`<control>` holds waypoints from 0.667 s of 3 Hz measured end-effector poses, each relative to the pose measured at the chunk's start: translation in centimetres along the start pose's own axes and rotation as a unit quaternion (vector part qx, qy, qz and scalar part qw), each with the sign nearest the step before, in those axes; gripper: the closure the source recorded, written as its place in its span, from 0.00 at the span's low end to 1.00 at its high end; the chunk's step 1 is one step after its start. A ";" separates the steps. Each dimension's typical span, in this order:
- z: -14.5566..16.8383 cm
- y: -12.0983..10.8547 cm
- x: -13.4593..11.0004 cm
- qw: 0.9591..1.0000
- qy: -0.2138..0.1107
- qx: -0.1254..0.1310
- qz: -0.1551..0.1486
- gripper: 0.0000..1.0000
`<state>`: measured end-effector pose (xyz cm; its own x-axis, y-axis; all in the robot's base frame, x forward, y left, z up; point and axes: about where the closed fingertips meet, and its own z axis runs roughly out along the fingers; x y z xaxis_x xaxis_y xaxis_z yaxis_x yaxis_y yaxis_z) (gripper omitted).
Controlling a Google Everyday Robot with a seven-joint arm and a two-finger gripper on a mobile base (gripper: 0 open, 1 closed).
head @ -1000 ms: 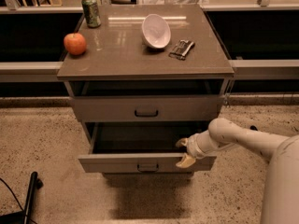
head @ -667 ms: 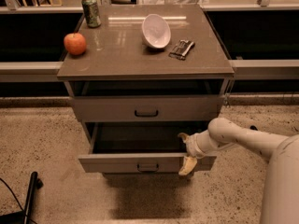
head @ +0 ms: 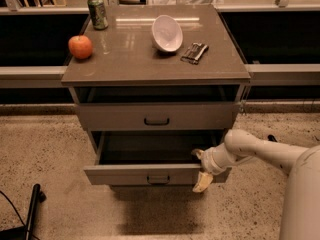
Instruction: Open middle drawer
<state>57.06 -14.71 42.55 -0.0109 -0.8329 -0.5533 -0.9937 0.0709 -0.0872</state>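
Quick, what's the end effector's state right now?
End effector: at the right end of the pulled-out middle drawer front; open.

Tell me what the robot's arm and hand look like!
The arm is smooth and white, like a fat round tube with a bulgy joint, and it gets wider toward the robot's big white body. No cables show on it, only a small dark spot. The gripper, at the right end of the middle drawer, is pale yellowish, with a chunky white wrist behind it.

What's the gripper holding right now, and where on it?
The gripper holds nothing: it is open at the right end of the middle drawer's front panel, one finger each side, not by the handle.
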 end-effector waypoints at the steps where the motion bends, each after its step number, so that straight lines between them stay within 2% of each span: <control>1: -0.4 3.2 0.7 0.999 0.014 -0.029 0.015 0.31; 2: -1.1 5.3 0.6 0.999 0.026 -0.042 0.018 0.40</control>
<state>51.66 -15.44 42.65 -0.0512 -0.8586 -0.5101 -0.9984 0.0573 0.0037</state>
